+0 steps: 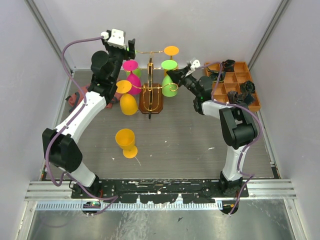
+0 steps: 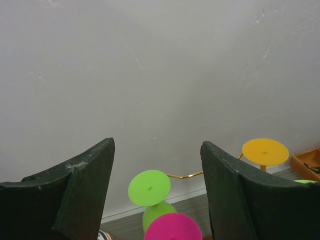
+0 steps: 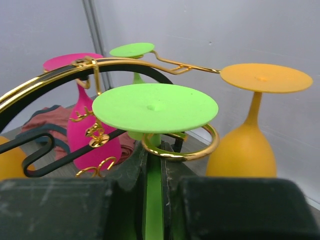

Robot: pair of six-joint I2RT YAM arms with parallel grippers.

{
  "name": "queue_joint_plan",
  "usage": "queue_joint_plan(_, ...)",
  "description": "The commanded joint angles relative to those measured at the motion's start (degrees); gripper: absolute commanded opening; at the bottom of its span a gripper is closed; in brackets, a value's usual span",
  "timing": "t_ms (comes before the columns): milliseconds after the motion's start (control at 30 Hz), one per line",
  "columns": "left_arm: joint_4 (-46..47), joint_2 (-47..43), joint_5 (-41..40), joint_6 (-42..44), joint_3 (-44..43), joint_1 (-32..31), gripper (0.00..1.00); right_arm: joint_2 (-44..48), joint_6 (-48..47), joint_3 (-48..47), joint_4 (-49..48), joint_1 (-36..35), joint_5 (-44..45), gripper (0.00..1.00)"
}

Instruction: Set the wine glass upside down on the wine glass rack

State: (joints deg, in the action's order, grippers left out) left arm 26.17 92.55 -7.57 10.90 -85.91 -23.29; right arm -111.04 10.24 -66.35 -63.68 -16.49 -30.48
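Observation:
The gold wire rack (image 1: 151, 95) stands on its dark wooden base at the back middle. Inverted glasses hang on it: magenta (image 1: 131, 65), green, orange (image 1: 171, 50) and another orange (image 1: 128, 104). My right gripper (image 1: 174, 76) is shut on the stem (image 3: 154, 195) of a green wine glass (image 1: 170, 86). Its foot disc (image 3: 155, 107) sits just above a gold ring (image 3: 200, 150) of the rack, with the stem inside the ring. My left gripper (image 1: 131, 49) is open and empty, raised above the rack's left side and facing the back wall (image 2: 157, 145). A green foot disc (image 2: 149, 187) shows below it.
An orange glass (image 1: 126, 140) is on the table in front of the rack. An orange compartment tray (image 1: 235, 85) with dark parts stands at the back right. A reddish cloth (image 1: 75, 97) lies at the left wall. Walls enclose three sides.

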Motion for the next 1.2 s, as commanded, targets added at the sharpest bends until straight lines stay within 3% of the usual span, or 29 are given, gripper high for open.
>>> queue_joint_plan(0, 0.7, 0.4, -0.3, 0.6, -1.6, 0.3, 0.76, 1.2, -2.0, -1.7, -0.5, 0.6, 7.7, 0.01)
queue_joint_plan(267, 0.6, 0.5, -0.2, 0.6, -1.5, 0.3, 0.77, 3.2, -5.1, 2.8, -2.7, 0.8, 11.9, 0.01)
queue_joint_plan(733, 0.8, 0.1, -0.4, 0.8, -0.6, 0.3, 0.77, 5.9, -4.5, 6.8, -6.5, 0.8, 8.4, 0.0)
queue_joint_plan(1067, 0.8, -0.8, -0.4, 0.6, 0.7, 0.3, 0.77, 6.6, -5.6, 7.2, -6.9, -1.0, 6.0, 0.04)
queue_joint_plan(1167, -0.1, -1.5, 0.9, 1.1, 1.5, 0.3, 0.78, 6.2, -5.1, 6.4, -6.6, -1.3, 6.2, 0.1)
